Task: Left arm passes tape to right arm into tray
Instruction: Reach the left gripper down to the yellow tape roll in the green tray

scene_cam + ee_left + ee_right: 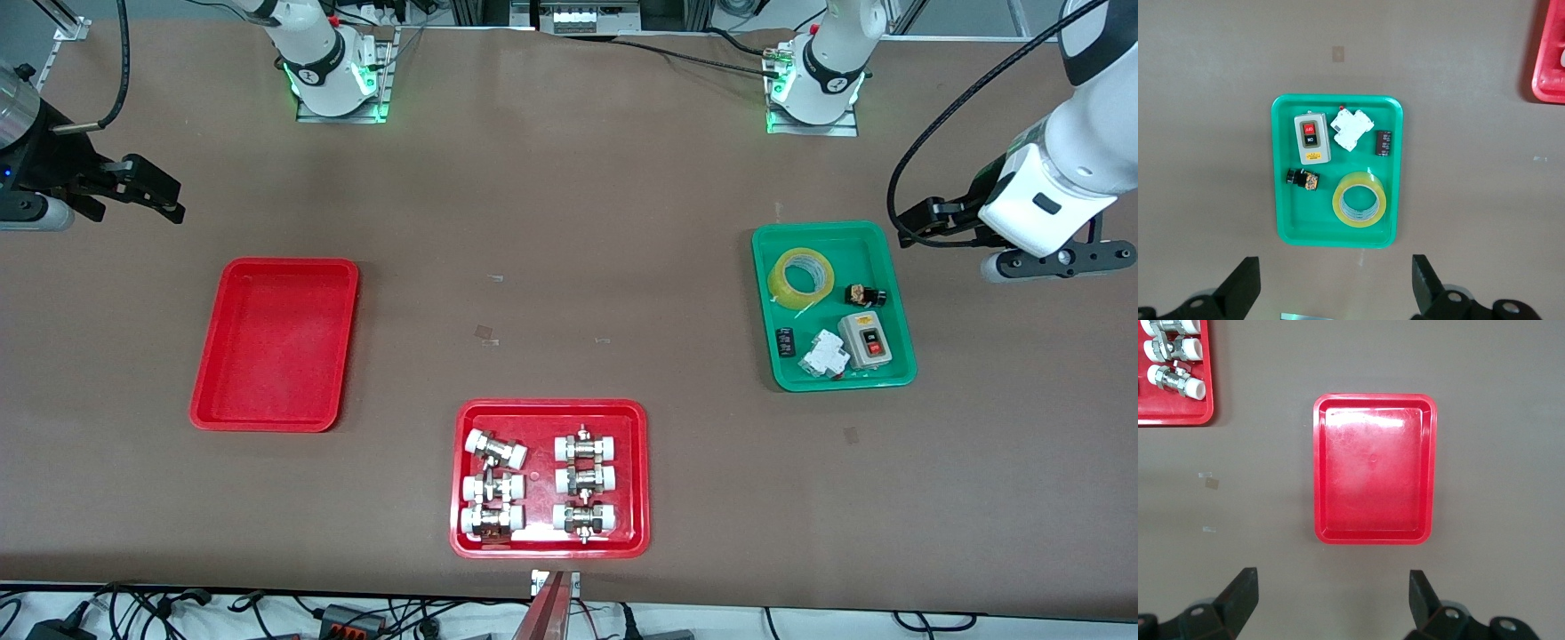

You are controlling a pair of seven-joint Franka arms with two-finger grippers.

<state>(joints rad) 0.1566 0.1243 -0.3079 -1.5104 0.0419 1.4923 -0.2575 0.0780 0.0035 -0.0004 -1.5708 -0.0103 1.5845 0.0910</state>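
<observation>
The tape (781, 277), a yellow translucent roll, lies flat in the green tray (853, 244) toward the left arm's end of the table. The left wrist view also shows the tape (1338, 200) in the green tray (1298, 213). My left gripper (920, 227) hangs open and empty over bare table beside that tray, its jaws wide apart (1336, 287). The plain red tray (276, 342) sits empty toward the right arm's end. My right gripper (156, 191) waits open over bare table beside the red tray (1373, 477), with nothing between its fingers (1331, 603).
The green tray also holds a grey switch box (865, 340), a white breaker (822, 354) and two small dark parts. A second red tray (549, 411) with several pipe fittings stands near the table's front edge, nearer to the front camera than both other trays.
</observation>
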